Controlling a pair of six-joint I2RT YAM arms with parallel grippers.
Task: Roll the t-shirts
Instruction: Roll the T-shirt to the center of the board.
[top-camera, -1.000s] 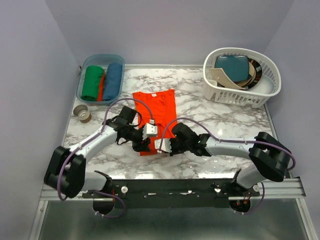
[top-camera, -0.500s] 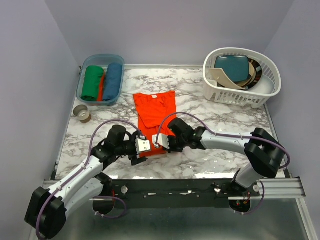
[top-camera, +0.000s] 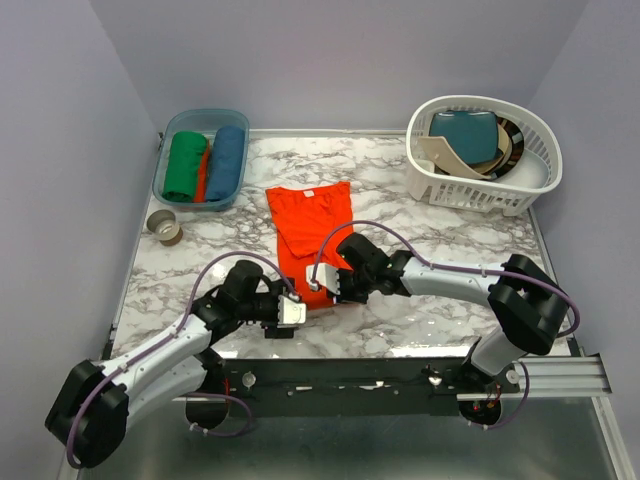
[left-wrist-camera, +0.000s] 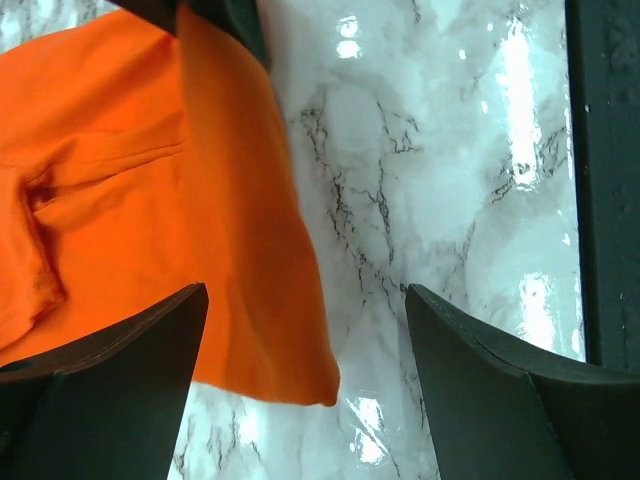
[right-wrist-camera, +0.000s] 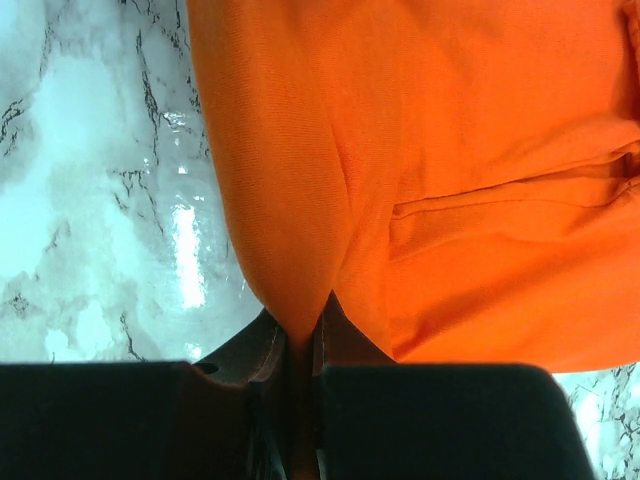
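Where the right gripper (right-wrist-camera: 300, 335) rises from the lower edge of its wrist view, its jaws are clenched on a pinch of the orange-red t-shirt (right-wrist-camera: 450, 150), taken at the garment's near edge, with the cloth drawn into a ridge at the nip. Left gripper (left-wrist-camera: 300, 300): released, fingers (left-wrist-camera: 110, 380) standing wide to either side of the other hem corner, which lies flat on the marble table (left-wrist-camera: 430, 200); nothing grasped. Garment: bright, plain, unprinted, folded in to a narrow strip; centre of the overhead view, collar toward the top, hem at the grippers; soft creases, no turn of a roll visible. Upper left of the overhead view: clear bin (top-camera: 240, 125) holding a green roll (top-camera: 183, 165), a blue roll (top-camera: 228, 160) and a sliver of orange-red between them, judged finished pieces. Upper right: white basket (top-camera: 540, 130) with teal and beige items, kind not discernible. Left edge: tape roll (top-camera: 165, 227). Progress, as judged: some shirts done and binned; this one folded but unrolled, with rolling from the hem and binning left.
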